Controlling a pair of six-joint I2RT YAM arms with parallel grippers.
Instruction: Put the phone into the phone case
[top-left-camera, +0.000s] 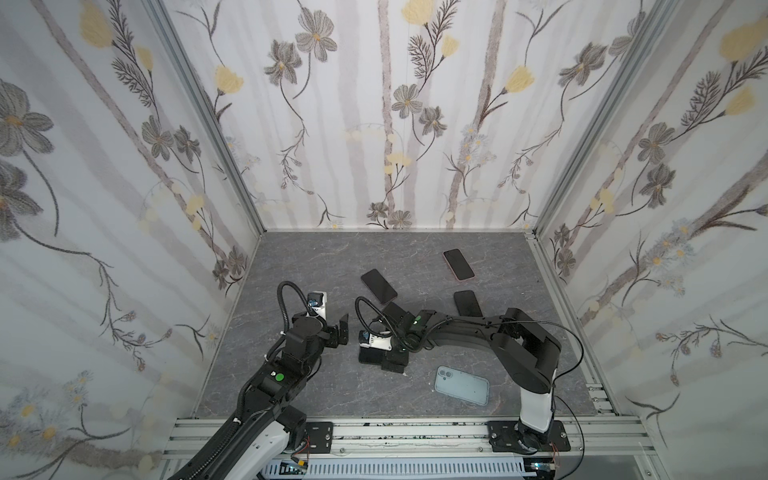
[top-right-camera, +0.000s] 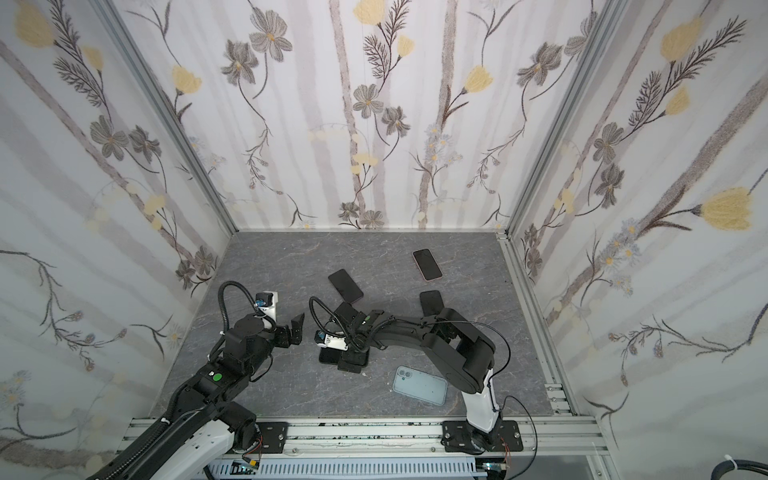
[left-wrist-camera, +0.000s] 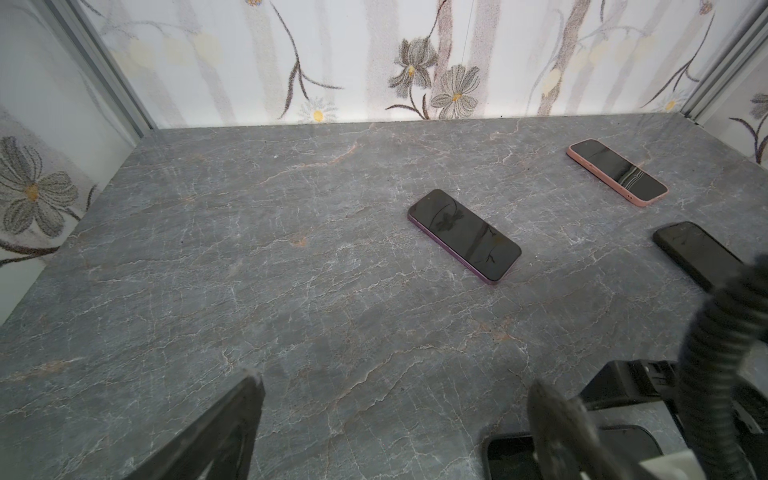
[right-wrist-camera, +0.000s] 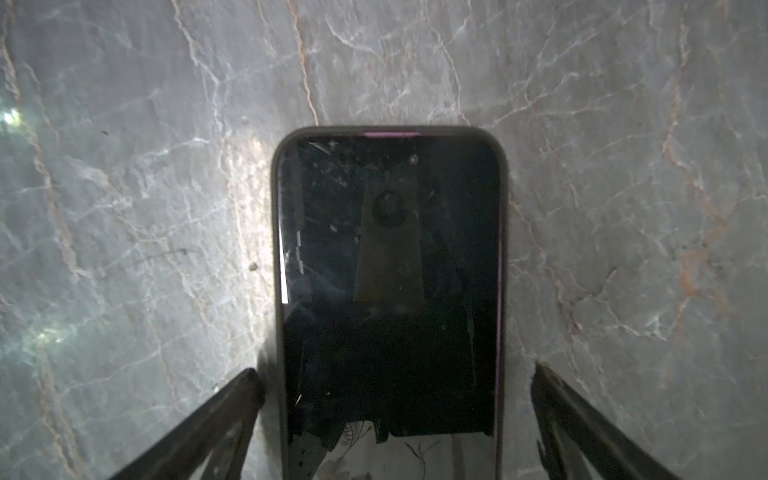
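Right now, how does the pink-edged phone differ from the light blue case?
The pink-edged phone shows a dark screen; the light blue case shows a matte face with camera holes. The phone lies far back; the case lies near the front. Both lie flat, untouched.

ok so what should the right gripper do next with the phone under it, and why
Probably lift the right gripper straight up and clear. In the right wrist view its jaws stand open either side of the phone, which already looks seated screen-up in the dark case. The left gripper is open too, holding nothing.
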